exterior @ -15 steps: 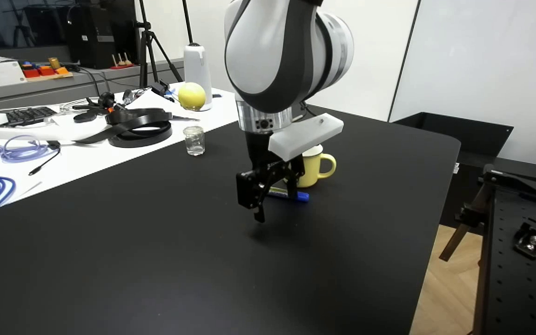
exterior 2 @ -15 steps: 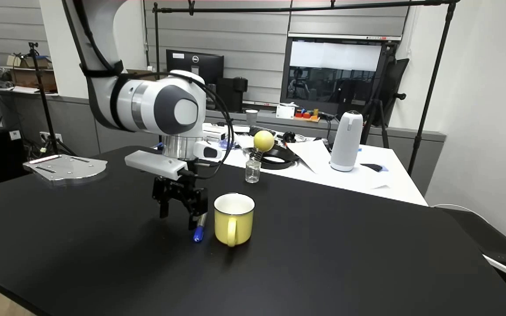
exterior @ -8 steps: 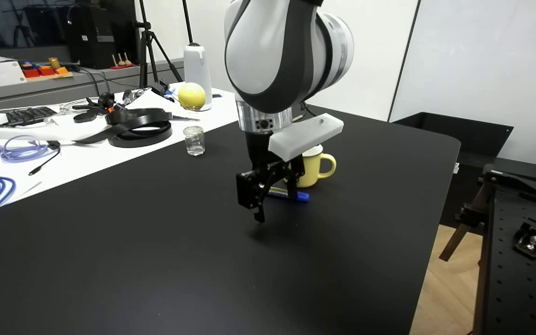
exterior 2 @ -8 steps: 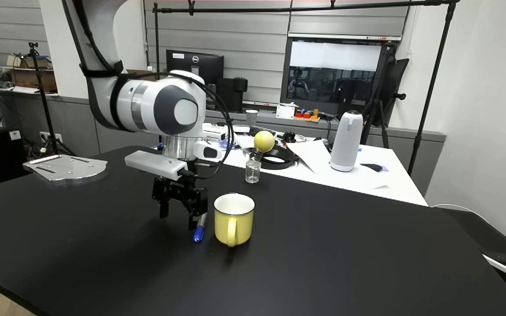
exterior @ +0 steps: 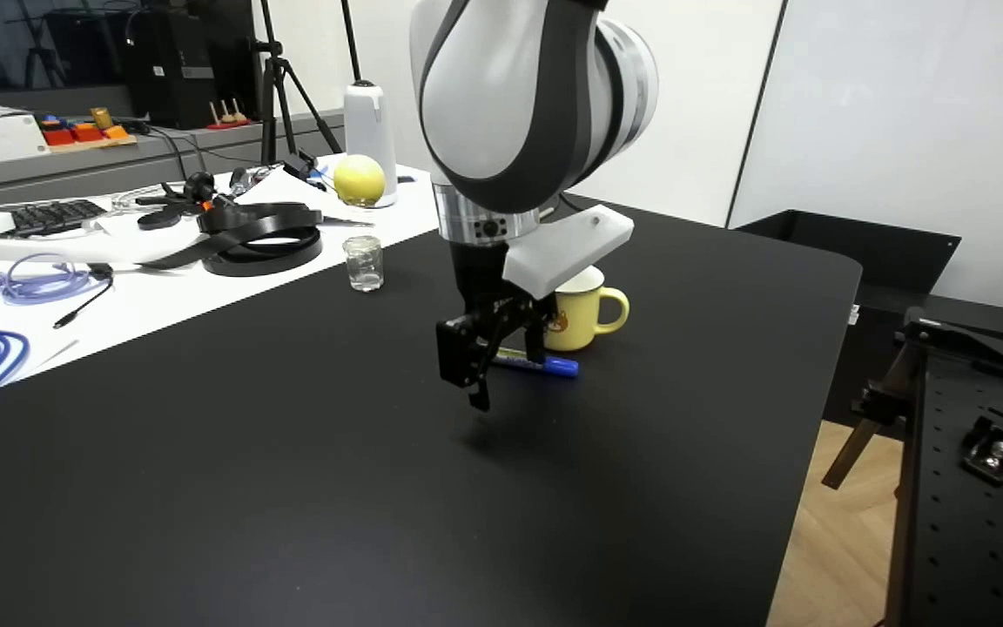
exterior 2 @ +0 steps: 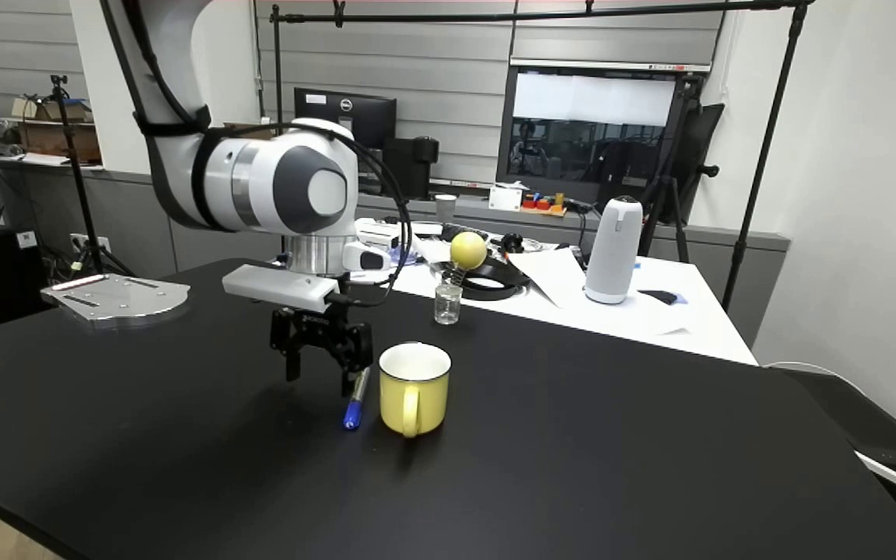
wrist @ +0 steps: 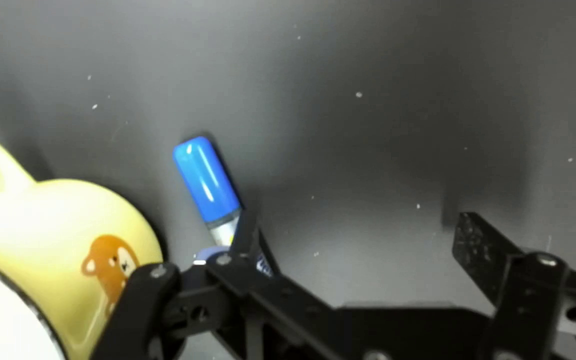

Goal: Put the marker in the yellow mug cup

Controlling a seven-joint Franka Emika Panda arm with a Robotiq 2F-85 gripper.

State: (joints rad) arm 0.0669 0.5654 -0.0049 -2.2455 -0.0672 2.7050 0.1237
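The marker lies on the black table beside the mug; its blue cap point(exterior: 559, 367) and pale barrel show in both exterior views point(exterior 2: 356, 400). In the wrist view, the marker's cap point(wrist: 207, 180) is clear, but the left finger covers much of the barrel. The yellow mug cup point(exterior: 580, 318) stands upright, white inside, with a handle; it also shows in an exterior view point(exterior 2: 415, 400) and at the left of the wrist view point(wrist: 73, 215). My gripper point(exterior: 508, 376) is open and empty just above the table point(exterior 2: 320, 381). One finger is over the marker; the wide gap point(wrist: 358, 222) holds only bare table.
A small glass jar point(exterior: 365, 264) stands near the table edge. A white desk behind holds a yellow ball point(exterior: 359, 180), black straps point(exterior: 266, 239), cables and a white speaker-like device point(exterior 2: 614, 250). A grey metal plate point(exterior 2: 117, 297) lies at the table's far side.
My gripper has risen slightly and shifted a little, to the left in an exterior view. More of the marker and the mug's front print shows. The marker and mug have not moved.
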